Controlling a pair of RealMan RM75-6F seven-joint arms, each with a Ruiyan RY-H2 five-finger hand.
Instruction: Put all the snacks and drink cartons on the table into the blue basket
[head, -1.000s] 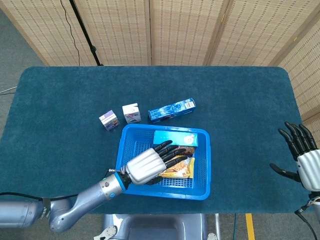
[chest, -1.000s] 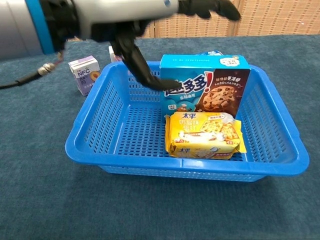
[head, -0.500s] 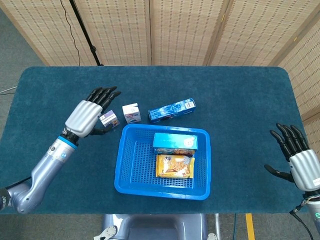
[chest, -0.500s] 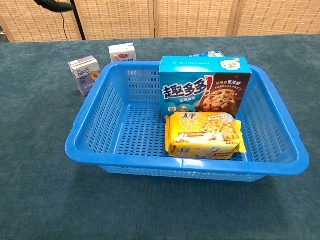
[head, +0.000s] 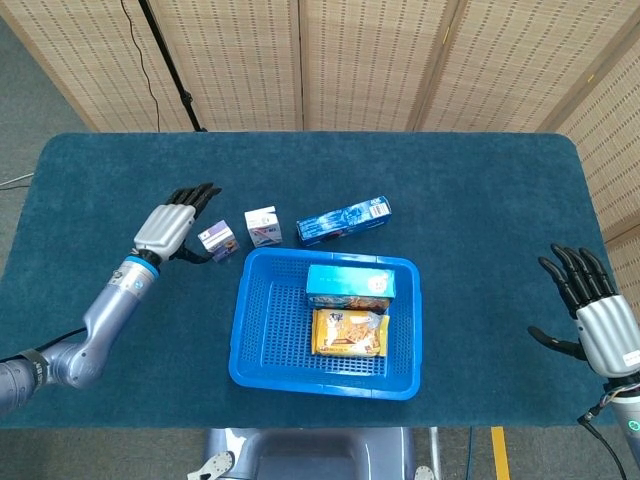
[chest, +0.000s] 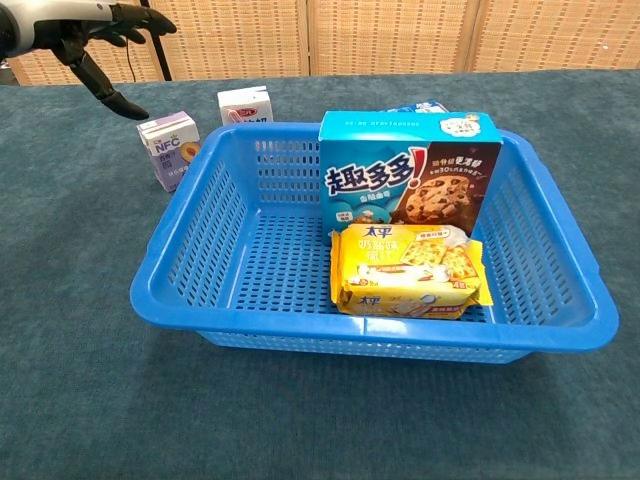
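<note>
The blue basket (head: 262, 340) (chest: 200, 240) holds an upright cookie box (head: 349, 285) (chest: 410, 168) and a yellow snack pack (head: 348, 333) (chest: 409, 271). Behind it on the table stand a purple drink carton (head: 218, 240) (chest: 168, 149), a white drink carton (head: 263, 226) (chest: 245, 105) and a lying blue snack box (head: 343, 220) (chest: 418, 107). My left hand (head: 172, 226) (chest: 80, 30) hovers open just left of the purple carton, fingers spread, not touching it. My right hand (head: 592, 308) is open at the table's right edge, far from everything.
Wicker screens (head: 330, 60) stand behind the dark teal table (head: 480, 220). A black stand pole (head: 165, 60) leans at the back left.
My left hand left the basket, swung out to the left and has now dropped lower beside the purple carton. The right hand barely shifted.
</note>
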